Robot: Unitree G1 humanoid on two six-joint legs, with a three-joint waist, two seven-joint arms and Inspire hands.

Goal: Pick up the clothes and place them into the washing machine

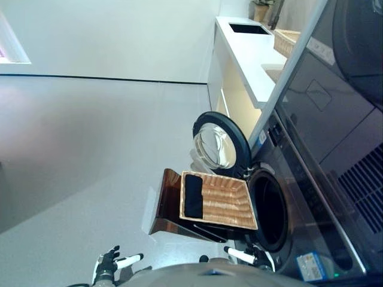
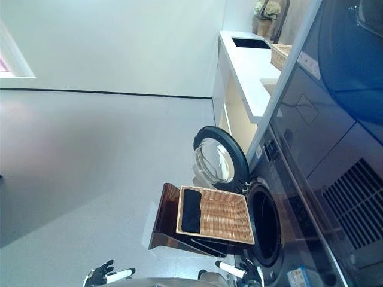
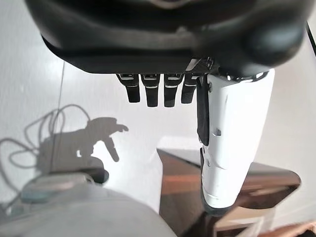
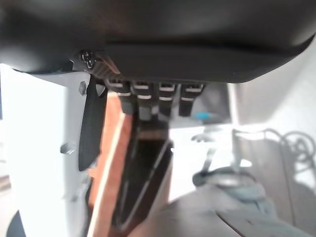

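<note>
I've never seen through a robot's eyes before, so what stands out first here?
A wicker basket on a brown stand, with a black cloth lying at one end. Right beside it, the washing machine gapes with its round door swung open. Both hands, left and right, hang low and empty.

Black cloth [image 1: 193,196] in basket [image 1: 224,202] by open washer [image 1: 270,209].

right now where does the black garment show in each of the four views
Left eye view: black garment lies at the left end of the wicker basket.
Right eye view: same place in the basket.
Left wrist view: not in it.
Right wrist view: not in it.
Shared landmark: the open washing machine door, just beyond the basket in both eye views.
</note>
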